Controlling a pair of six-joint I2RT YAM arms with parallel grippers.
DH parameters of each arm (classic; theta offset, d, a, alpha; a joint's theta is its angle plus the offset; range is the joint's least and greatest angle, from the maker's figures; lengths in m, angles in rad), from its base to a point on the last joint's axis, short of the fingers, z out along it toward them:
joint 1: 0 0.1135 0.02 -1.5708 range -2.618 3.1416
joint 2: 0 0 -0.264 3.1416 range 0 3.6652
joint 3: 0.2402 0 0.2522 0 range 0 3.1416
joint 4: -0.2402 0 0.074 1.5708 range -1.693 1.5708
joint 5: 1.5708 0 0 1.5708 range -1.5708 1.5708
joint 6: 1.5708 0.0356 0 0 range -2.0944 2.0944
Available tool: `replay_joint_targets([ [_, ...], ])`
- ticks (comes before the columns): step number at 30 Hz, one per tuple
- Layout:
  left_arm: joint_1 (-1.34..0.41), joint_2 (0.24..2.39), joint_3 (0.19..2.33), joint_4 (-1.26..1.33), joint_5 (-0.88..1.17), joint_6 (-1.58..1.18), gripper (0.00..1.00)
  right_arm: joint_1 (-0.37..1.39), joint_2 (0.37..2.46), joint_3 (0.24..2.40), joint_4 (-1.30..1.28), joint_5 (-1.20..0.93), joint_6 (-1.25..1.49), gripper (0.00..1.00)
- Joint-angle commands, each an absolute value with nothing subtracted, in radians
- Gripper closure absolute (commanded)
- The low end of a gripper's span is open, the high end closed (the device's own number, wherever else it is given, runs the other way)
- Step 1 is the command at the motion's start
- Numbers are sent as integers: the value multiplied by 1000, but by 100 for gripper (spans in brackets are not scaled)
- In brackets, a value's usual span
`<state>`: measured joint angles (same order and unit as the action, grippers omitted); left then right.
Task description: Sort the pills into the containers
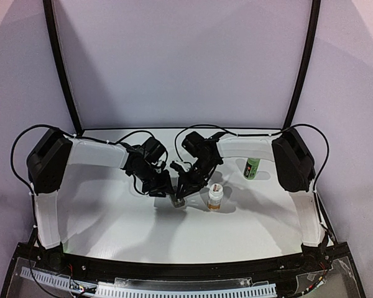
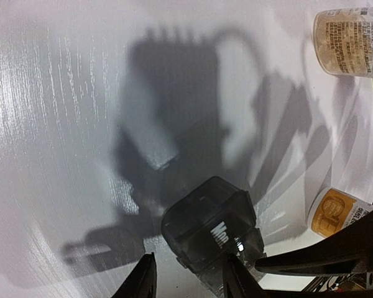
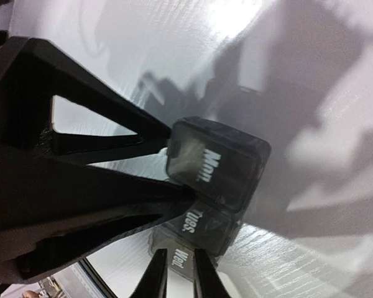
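The containers (image 1: 176, 200) sit about mid-desk, a touch nearer the near edge than the far one, and both my arms reach in over them from either side. It is a short grey strip with clear lids marked Mon., Tues. and Wed.

My left gripper (image 2: 191, 257) has its jaws parted around the Mon. end. In its own wrist view one finger lies against the strip while a sliver of white desk (image 1: 112, 217) shows between the other finger and the strip's corner, so I take it as not clamped. From the right wrist those same fingers crowd in from the side and cover only the side edge of that end.

My right gripper (image 3: 177, 254) is at the Wed. end, fingers drawn close with only a narrow gap and the Wed. label showing through it (narrower than the compartment looks). Whether they are pinching anything I cannot tell.

Just right of the strip stands an amber bottle (image 1: 216, 197) with a white cap, close beside my right fingers. A green bottle (image 1: 252, 167) stands farther off, toward the right edge and nearer the far edge, under my right forearm. The arms' shadows fall dark across the desk around the strip.
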<state>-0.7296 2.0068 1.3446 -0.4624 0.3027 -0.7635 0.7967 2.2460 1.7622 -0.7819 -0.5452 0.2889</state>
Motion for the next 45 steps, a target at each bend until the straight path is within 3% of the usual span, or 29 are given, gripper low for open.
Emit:
replay_joint_targets([
  [1, -742, 2037, 1347, -552, 286, -762, 62, 804, 2181, 1762, -795, -442, 288, 74],
  [4, -742, 2036, 1351, -559, 283, -761, 62, 804, 2157, 1751, -793, -420, 290, 68],
  [13, -742, 2036, 1354, -565, 285, -756, 62, 805, 2169, 1711, -803, -428, 304, 68],
  [21, -742, 2036, 1350, -563, 289, -756, 62, 818, 2198, 1726, -785, -499, 310, 61],
  [45, -742, 2038, 1305, -535, 323, -792, 62, 861, 2293, 1696, -860, -313, 314, 66],
])
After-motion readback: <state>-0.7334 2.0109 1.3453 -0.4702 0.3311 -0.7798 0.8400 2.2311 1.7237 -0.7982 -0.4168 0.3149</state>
